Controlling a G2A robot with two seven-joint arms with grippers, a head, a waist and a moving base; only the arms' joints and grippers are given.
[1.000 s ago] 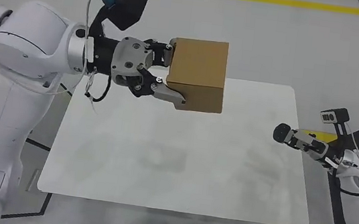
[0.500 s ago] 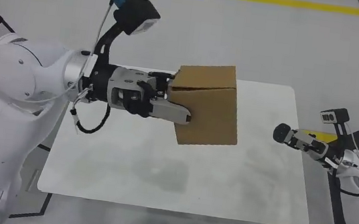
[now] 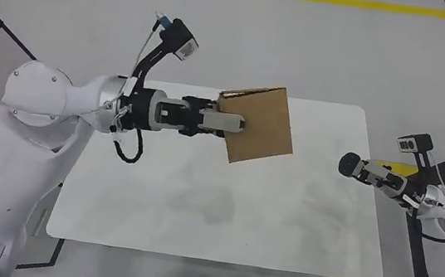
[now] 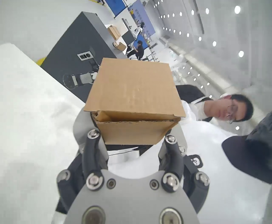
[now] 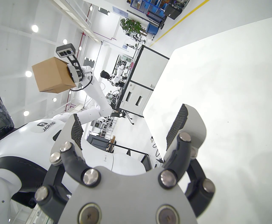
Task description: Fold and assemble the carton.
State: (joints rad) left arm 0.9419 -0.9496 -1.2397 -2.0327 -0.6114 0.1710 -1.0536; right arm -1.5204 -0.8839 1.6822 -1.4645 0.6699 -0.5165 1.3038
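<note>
Carton (image 3: 261, 127) tilted above the table (image 3: 319, 234), pinched in the outstretched left arm's jaws, one tip hidden; right jaws spread.

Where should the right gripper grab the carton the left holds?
Probably the free end of the carton, pinched across two flat side walls by the open right gripper coming straight from its side. The left gripper clamps the opposite end and holds it tilted above the table, so the free end faces that way.
</note>
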